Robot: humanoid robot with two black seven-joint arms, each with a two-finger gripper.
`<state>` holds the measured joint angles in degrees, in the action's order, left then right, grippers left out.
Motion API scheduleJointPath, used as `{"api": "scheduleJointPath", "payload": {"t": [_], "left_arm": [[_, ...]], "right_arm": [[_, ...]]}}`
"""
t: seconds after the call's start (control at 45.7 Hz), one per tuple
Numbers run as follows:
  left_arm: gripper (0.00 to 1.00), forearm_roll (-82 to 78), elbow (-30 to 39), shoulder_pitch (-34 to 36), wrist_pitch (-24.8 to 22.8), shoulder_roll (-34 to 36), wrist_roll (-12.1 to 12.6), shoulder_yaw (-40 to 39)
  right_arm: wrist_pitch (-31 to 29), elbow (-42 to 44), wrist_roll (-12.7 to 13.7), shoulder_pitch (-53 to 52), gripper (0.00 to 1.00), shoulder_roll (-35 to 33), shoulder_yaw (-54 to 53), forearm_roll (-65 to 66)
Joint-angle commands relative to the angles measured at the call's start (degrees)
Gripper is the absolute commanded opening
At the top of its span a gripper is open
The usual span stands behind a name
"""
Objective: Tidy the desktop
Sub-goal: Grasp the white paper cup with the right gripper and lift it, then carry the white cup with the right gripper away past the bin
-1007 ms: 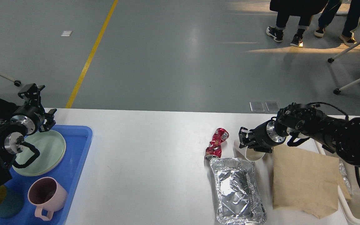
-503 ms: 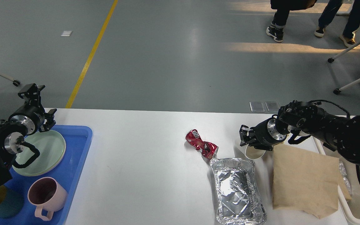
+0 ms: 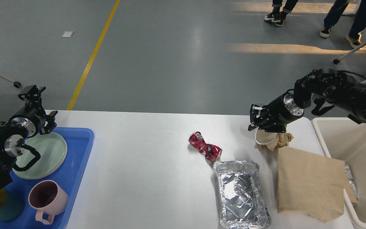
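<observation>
Two black jointed arms, silver metal wrist rings, looped black cables, small black two-fingered hands

A: The wide white desktop (image 3: 145,159) looks smooth and matt; the blue plastic tray (image 3: 78,149) at lower left shines glossy.

B: At lower right, the crinkled silver foil container (image 3: 241,194) gleams, the crushed red metal can (image 3: 205,149) is dented, the brown paper bag (image 3: 310,184) matt.
</observation>
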<state>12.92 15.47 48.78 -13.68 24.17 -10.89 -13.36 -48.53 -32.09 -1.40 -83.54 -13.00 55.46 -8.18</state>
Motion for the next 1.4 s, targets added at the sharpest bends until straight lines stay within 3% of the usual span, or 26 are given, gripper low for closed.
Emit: {"api": "scheduleJointPath", "payload": {"t": [0.0,0.088,0.701,1.379], "left_arm": [[0.96,0.0,0.0,0.0,0.1,0.0,0.0,0.0],[0.96,0.0,0.0,0.0,0.0,0.0,0.0,0.0],[0.96,0.0,0.0,0.0,0.1,0.0,0.0,0.0],[0.96,0.0,0.0,0.0,0.0,0.0,0.0,0.0]], "right_arm": [[-3.7,-1.4,0.0,-4.2,0.00,-1.4,2.3,0.0],[-6.5,-1.7,-0.1,-6.4,0.00,-2.6,3.6,0.0],[-6.5,-0.9,0.0,-17.4,0.00,-11.7,10.0,1.0],[-6.5,1.2,0.0,-17.0,0.00,-31.1,11.2,3.3]]}}
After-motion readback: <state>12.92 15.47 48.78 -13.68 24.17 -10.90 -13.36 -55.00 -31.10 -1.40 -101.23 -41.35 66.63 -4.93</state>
